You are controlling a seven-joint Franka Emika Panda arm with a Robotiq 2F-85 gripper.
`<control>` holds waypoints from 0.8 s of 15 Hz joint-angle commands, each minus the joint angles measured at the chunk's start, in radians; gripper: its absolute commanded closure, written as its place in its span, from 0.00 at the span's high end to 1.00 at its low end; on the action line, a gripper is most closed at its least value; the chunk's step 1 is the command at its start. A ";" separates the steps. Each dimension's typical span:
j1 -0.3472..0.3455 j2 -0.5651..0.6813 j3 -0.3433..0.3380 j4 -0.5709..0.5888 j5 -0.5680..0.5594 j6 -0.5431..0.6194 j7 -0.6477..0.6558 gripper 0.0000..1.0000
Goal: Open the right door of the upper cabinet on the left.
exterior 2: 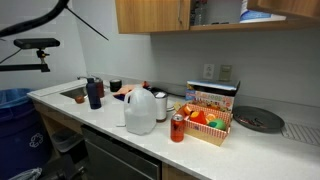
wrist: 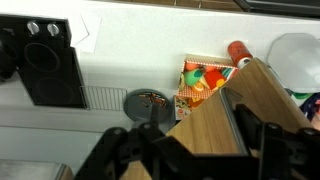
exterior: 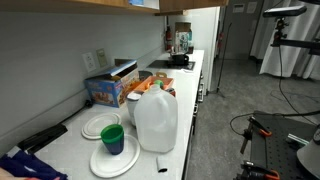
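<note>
1. In the wrist view, the door [wrist: 215, 120] is shown angled out from the cabinet [exterior 2: 150, 15], above the counter [wrist: 110, 75].
2. In an exterior view, open shelves are shown just right of the closed doors.
3. The opening is judged largely done; a last widening and a release may be left.
4. The gripper [wrist: 205, 152] is shown close against the door's wood. Its width, and whether the door is held, cannot be told.

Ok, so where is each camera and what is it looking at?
Exterior view: at the counter's end, looking along it past the milk jug; no arm clearly shows.
Exterior view: facing the counter front and upper cabinet; no arm clearly shows.
Wrist view: up high, looking down; gripper at the wooden door.
All three show the snack box.
</note>
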 commanded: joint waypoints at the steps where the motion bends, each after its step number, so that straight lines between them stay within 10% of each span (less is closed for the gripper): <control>1: -0.024 0.066 0.013 0.078 -0.030 0.041 0.030 1.00; 12: -0.047 0.033 0.001 0.055 0.034 0.127 0.026 1.00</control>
